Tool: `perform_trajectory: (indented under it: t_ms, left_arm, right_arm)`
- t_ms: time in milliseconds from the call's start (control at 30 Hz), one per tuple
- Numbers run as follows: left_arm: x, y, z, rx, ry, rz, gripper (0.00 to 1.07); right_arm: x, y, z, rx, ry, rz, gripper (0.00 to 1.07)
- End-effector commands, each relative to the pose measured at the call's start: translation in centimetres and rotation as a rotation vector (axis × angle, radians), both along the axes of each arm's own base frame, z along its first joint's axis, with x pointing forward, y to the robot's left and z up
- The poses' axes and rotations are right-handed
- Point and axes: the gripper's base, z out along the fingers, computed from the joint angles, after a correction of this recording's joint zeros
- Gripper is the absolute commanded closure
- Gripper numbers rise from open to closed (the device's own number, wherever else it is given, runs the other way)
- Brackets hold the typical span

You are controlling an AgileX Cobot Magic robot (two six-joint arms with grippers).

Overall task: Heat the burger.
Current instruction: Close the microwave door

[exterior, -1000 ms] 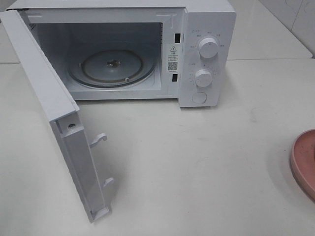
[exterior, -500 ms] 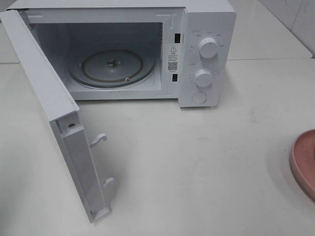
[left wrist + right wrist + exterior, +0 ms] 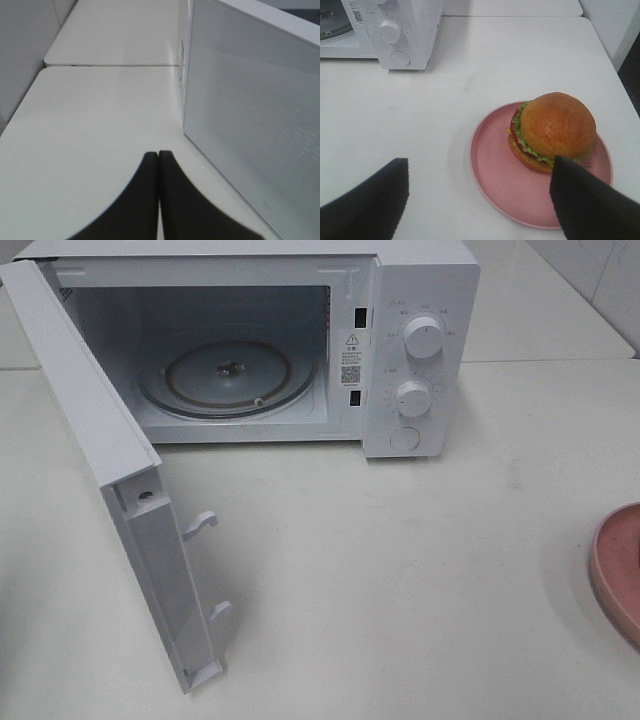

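While its door (image 3: 110, 490) hangs open, white boxy microwave (image 3: 420, 350) occupies white matte tabletop (image 3: 400, 570) at twelve o'clock; tan-bunned burger (image 3: 552, 131) sits on pink round plate (image 3: 495, 170) at three o'clock. Left gripper (image 3: 158, 157) pinched empty; right gripper (image 3: 480, 200) spread wide.

White microwave (image 3: 420, 350) w/ door (image 3: 120, 490) open, pink plate (image 3: 492, 170) on table (image 3: 400, 590).

Black two-fingered left gripper (image 3: 158, 160): fingers pressed flat together, nothing between, held well above the table. Black two-fingered right gripper (image 3: 479, 172): fingers spread wide apart, nothing held, angled downward. Neither arm visible from the high camera.
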Motion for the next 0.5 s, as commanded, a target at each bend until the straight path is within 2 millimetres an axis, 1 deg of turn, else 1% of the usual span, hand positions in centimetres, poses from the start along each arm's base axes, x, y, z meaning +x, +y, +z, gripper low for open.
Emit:
perform_trajectory:
  t_ms: [33, 200, 300, 367, 500]
  left_arm:
    - [0.3, 0.4, 0.0, 0.005, -0.078, 0.048, 1.07]
    - [1.1, 1.0, 0.3, 0.025, -0.141, 0.098, 1.07]
    - [1.3, 1.1, 0.3, 0.033, -0.147, 0.105, 1.07]
    - [2.3, 1.4, 0.0, 0.034, -0.149, 0.133, 1.07]
    - [3.0, 1.5, -0.4, 0.028, -0.138, 0.146, 1.07]
  right_arm:
    - [-0.3, 0.0, 0.0, -0.002, -0.041, -0.002, 0.32]
    - [-0.3, 0.0, 0.0, -0.002, -0.041, -0.002, 0.32]
    - [-0.3, 0.0, 0.0, -0.002, -0.041, -0.002, 0.32]
    - [-0.3, 0.0, 0.0, -0.002, -0.041, -0.002, 0.32]
    - [-0.3, 0.0, 0.0, -0.002, -0.041, -0.002, 0.32]
